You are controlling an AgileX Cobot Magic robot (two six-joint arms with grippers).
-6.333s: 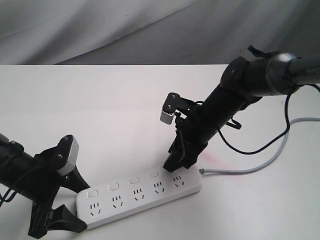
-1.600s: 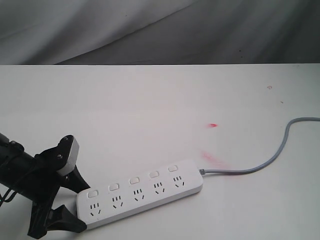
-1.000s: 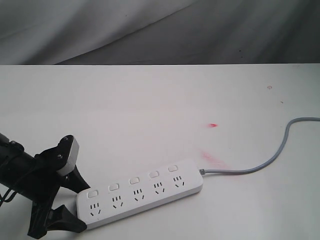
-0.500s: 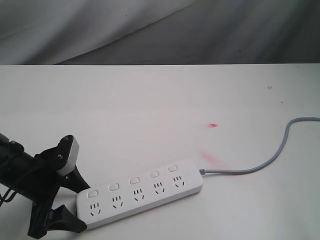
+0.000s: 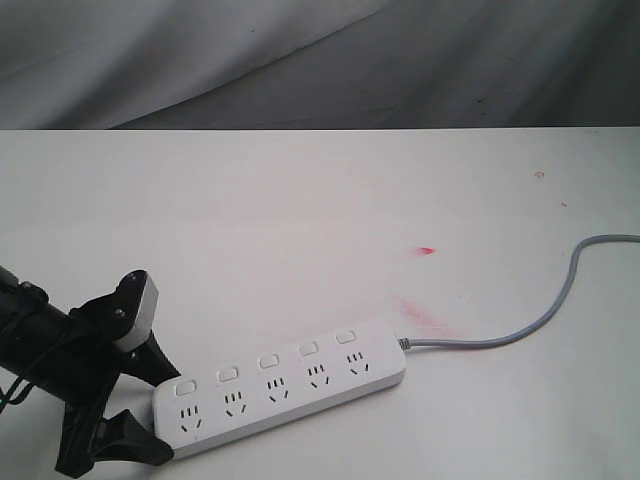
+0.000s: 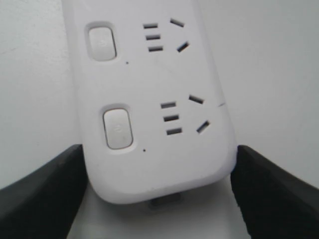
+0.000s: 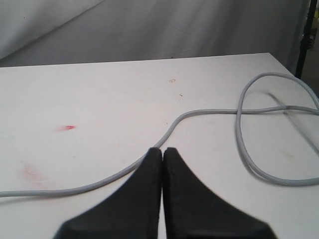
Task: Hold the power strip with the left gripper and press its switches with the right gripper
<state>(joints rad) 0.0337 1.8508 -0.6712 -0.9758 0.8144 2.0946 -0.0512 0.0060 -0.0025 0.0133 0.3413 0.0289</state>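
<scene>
Exterior view: the power strip (image 5: 280, 385) lay near left, long axis running toward far right, its left end clamped in the wide-spread left gripper (image 5: 163, 415). The right gripper (image 7: 162, 155), pressed together, hung by the cord (image 7: 209, 112), right of the strip.

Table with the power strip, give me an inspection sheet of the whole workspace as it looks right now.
Surface: white table, bare apart from two red marks.
Job's things: power strip lying flat and slanted near the front edge, with five switches in a row. Whether they are on or off cannot be told.
Clutter: nothing seen.
Grippers: left gripper spread wide, fingers against both long sides of the strip's end, apparently holding it. Right gripper shut and empty, away from the strip, above the cord.
Cables: grey cord leaves the strip's far end and loops on the table.
Surroundings: grey cloth backdrop behind the table.
</scene>
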